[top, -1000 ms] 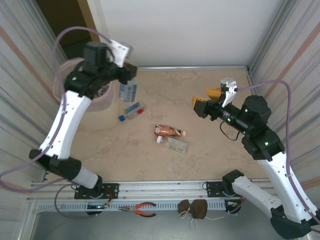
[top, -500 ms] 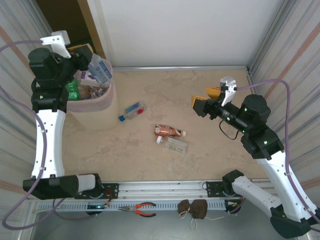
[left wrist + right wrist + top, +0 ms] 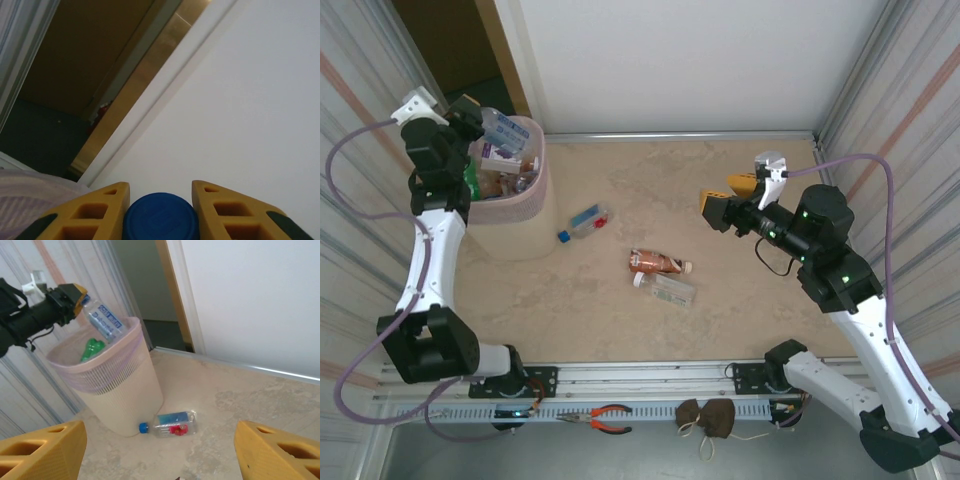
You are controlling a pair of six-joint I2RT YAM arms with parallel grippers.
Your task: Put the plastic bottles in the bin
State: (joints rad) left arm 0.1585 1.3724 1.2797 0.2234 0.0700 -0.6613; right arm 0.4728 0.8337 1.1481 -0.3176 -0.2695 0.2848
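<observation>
Above the bin (image 3: 538, 170), the left gripper (image 3: 476, 113) is clamping a clear bottle (image 3: 506, 131) at its blue cap (image 3: 160, 220). It is probably handling light, smooth and squashy, so the stiff cap end is giving the surest hold. Right of the bin, 3 loose bottles (image 3: 585, 222) are lying; the right gripper (image 3: 725, 198) is hanging open beyond them. Left wrist camera is showing the cap seated between the fingers (image 3: 100, 210); right wrist camera is catching a green bottle (image 3: 92, 347) inside the bin.

On my beige tabletop (image 3: 740, 310) the pink bin (image 3: 525, 225) stands far left, a blue-capped clear bottle (image 3: 584, 222) lies just beside it, and mid-table a brown bottle (image 3: 658, 263) lies beside a white-capped clear bottle (image 3: 666, 289).
</observation>
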